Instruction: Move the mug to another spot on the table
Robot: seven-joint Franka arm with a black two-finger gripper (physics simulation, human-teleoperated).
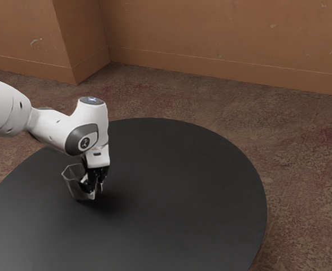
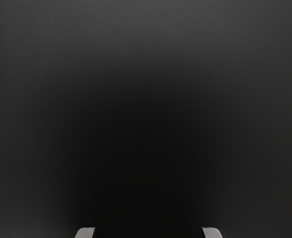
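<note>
A: Item: mug (image 1: 73, 178). Stood on the table (image 1: 183, 186), toward the exterior view's left; gripper (image 1: 94, 185) was at its wall. Hold?

B: Could not be told. Advised: confirm firm purchase, lift straight, keep upright.

The mug (image 1: 74, 176) stands on the surface (image 1: 183, 186) toward the exterior view's left (well apart from the right edge); my gripper (image 1: 94, 185) is at its side toward that view's right.
</note>
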